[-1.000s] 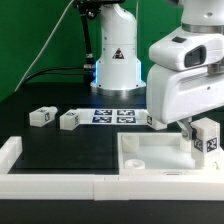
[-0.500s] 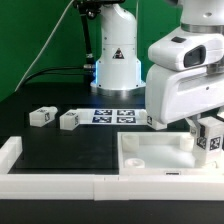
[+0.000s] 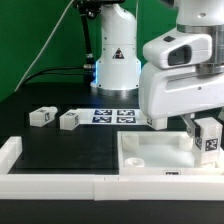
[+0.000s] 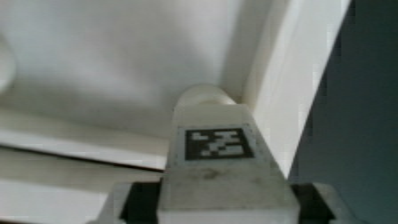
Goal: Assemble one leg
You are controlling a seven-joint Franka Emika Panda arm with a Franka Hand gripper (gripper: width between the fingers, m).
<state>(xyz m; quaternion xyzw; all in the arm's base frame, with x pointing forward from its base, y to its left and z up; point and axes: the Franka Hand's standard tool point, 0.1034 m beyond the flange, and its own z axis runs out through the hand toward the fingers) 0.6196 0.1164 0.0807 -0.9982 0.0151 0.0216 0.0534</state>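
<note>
The gripper (image 4: 222, 205) pinches a leg (image 4: 217, 138) (tag facing the wrist camera) at the tray's (image 3: 150, 166) corner — the one on the exterior view's right. Whether they touch is unclear.

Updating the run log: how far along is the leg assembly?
Done: one leg picked up. In hand: jaws shut on it at the tray's corner on the exterior view's right; seated or not, I can't tell. Left: finish seating it, release. Three loose legs lie untouched on the table.
</note>
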